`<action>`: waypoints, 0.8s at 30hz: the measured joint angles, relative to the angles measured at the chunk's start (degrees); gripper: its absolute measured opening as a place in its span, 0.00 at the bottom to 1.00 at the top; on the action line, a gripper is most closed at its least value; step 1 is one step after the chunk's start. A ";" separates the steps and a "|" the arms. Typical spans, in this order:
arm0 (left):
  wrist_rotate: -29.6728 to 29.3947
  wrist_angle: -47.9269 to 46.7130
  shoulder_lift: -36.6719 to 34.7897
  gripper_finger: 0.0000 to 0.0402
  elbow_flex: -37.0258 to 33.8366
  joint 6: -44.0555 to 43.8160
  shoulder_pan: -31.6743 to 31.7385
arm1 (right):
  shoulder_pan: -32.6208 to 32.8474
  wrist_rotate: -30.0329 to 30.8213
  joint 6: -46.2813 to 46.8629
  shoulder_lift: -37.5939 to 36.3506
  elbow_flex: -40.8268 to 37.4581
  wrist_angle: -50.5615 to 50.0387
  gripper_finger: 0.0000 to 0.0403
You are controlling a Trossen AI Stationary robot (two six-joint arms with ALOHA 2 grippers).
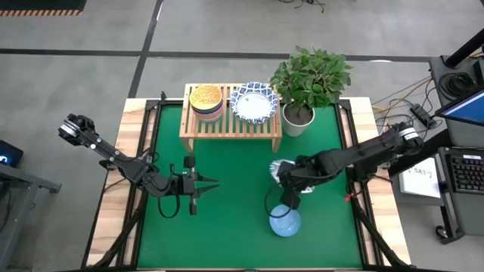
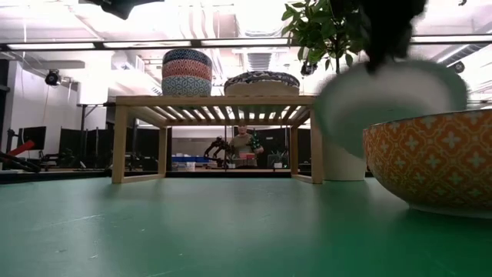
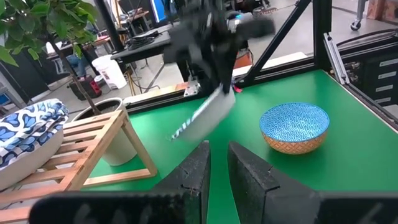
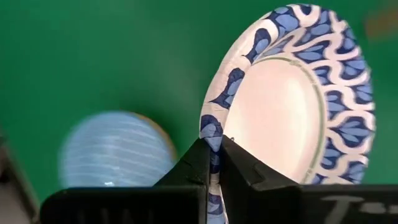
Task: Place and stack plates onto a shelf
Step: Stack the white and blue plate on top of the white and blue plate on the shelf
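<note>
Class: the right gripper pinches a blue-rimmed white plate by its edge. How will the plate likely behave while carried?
Held only at its rim by the right gripper, the blue-rimmed plate hangs tilted, so it may swing or pivot. Its surface looks smooth, so slipping seems possible. It keeps its round shape, suggesting stiffness.

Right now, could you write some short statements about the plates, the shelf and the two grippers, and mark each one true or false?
1. The right gripper is shut on the rim of a white plate with a blue pattern. True.
2. The shelf carries nothing. False: a stack of bowls and a patterned plate sit on it.
3. The left gripper holds a bowl. False: it holds nothing.
4. A light blue bowl rests on the green mat. True.
</note>
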 joint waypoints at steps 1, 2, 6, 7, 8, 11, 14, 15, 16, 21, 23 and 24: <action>0.00 -0.13 0.00 0.09 0.00 0.00 0.00 | 0.31 0.39 -2.99 0.00 2.03 0.07 0.03; 0.02 -0.20 0.00 0.09 0.00 0.01 0.00 | 0.56 0.83 -5.78 0.00 3.88 0.47 0.03; 0.00 -0.43 0.00 0.09 0.00 0.28 0.00 | 1.06 3.26 -17.42 0.00 10.67 4.61 0.03; 0.00 -0.41 -0.01 0.09 0.00 0.35 0.00 | 1.06 3.49 -20.55 0.00 12.06 5.54 0.03; 0.01 -0.42 -0.02 0.09 0.00 0.37 0.00 | 1.06 3.86 -23.79 0.00 13.39 6.71 0.03; 0.00 -0.41 -0.02 0.09 0.00 0.41 0.00 | 1.05 8.23 -34.62 0.00 16.53 10.63 0.03; 0.00 -0.41 -0.02 0.09 0.00 0.42 0.00 | 0.34 15.77 -45.20 0.00 18.51 13.36 0.03; 0.00 -0.41 -0.02 0.09 0.00 0.42 0.00 | -0.26 18.22 -48.16 0.06 18.87 14.38 0.03; 0.01 -0.40 -0.02 0.09 0.00 0.42 0.00 | -1.09 20.24 -50.67 0.13 19.28 15.03 0.03; 0.01 -0.41 -0.02 0.09 0.00 0.44 0.00 | -8.19 23.35 -57.47 1.26 19.79 15.21 0.03; 0.00 -0.43 -0.02 0.09 0.00 0.44 0.00 | -11.77 23.46 -58.46 2.09 19.75 16.32 0.03; 0.01 -0.48 -0.02 0.09 0.00 0.50 0.00 | -13.41 23.52 -59.15 2.59 19.74 16.49 0.03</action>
